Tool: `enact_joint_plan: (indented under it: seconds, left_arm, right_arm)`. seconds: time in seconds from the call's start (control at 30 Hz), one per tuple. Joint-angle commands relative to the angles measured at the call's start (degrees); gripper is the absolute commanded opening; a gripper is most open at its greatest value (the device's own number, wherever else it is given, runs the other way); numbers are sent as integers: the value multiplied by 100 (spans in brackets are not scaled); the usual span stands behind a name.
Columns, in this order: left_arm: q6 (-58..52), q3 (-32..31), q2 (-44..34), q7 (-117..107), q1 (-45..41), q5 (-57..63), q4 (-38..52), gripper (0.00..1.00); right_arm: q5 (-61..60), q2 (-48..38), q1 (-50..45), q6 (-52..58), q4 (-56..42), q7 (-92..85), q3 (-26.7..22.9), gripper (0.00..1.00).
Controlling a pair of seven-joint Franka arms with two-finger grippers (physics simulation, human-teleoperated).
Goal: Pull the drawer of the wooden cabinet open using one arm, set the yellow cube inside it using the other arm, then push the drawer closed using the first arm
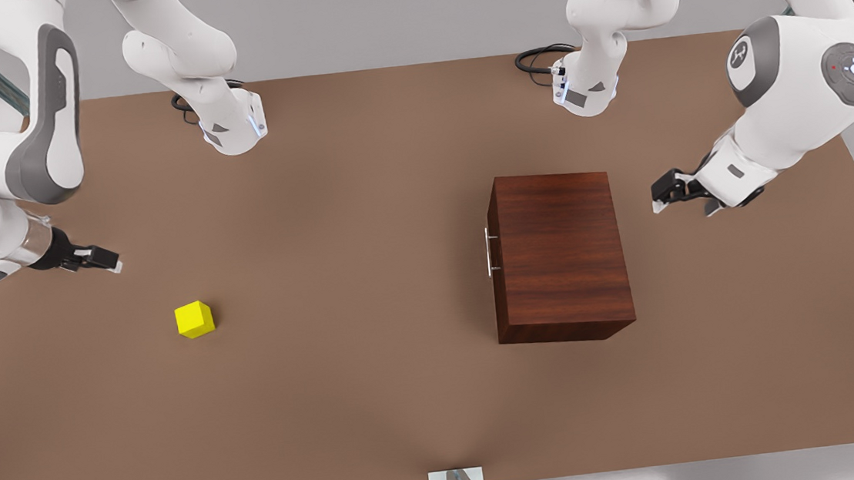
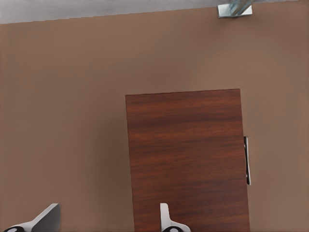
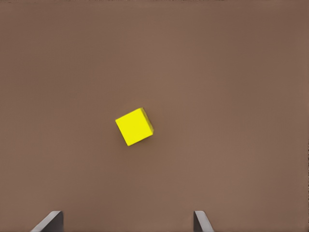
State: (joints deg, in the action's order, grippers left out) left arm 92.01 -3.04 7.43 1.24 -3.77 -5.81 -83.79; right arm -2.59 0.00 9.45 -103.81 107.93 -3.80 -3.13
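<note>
1. I see the small bright yellow cube (image 1: 194, 319) lying on the brown table (image 1: 348, 401), well apart from the dark reddish-brown wooden cabinet (image 1: 560, 255).
2. The cabinet's drawer is closed, its slim silver bar handle (image 1: 488, 251) untouched.
3. My right gripper (image 1: 106, 260) hovers near the cube, fingers (image 3: 48, 223) spread, empty.
4. My left gripper (image 1: 666, 192) hangs beside the cabinet, spread, holding nothing.

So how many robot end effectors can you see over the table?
2. The left end effector hangs open at the front view's right, beside the cabinet. The right end effector hangs open at the front view's left, near the cube.
</note>
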Motion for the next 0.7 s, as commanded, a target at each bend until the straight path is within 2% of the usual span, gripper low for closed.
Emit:
enact_joint_plan:
  seconds: [0.0, 0.07, 0.1, 0.17, 0.23, 0.37, 0.5, 0.53, 0.67]
  left_arm:
    - [194, -13, -5, -106, -19, 10, 3, 100]
    - [203, -4, 4, -115, -116, 62, 38, 100]
    - [194, -13, 30, -106, -124, 54, 29, 100]
    - [177, -13, 206, -132, -695, 554, 20, 100]
    - [177, -4, 276, -1063, -1346, 862, 47, 100]
    - [186, -4, 671, -2961, -2321, 880, 178, 100]
    - [221, -4, 1568, -5229, -3218, 1038, 890, 100]
    - [247, -4, 1814, -5844, -3517, 1398, 1004, 100]
    - [335, -4, 2368, -6918, -3939, 1926, 1040, 100]
  right_arm:
    - [136, 27, -998, -122, -9, -139, 41, 100]
    - [109, 193, -998, -87, -114, 124, 41, 100]
    - [118, 308, -998, -42, -211, 941, 41, 100]
    - [83, 519, -998, -139, -316, 2496, 41, 100]
    - [66, 809, -981, -148, -545, 3728, 41, 100]
    - [-31, 1090, -875, -508, -510, 4212, -3, 100]
    - [-22, 1266, -858, -500, -237, 4176, 5, 100]
    - [-31, 1327, -858, -569, -167, 4212, -3, 100]
    - [-40, 1433, -691, -1800, 448, 5679, -30, 100]
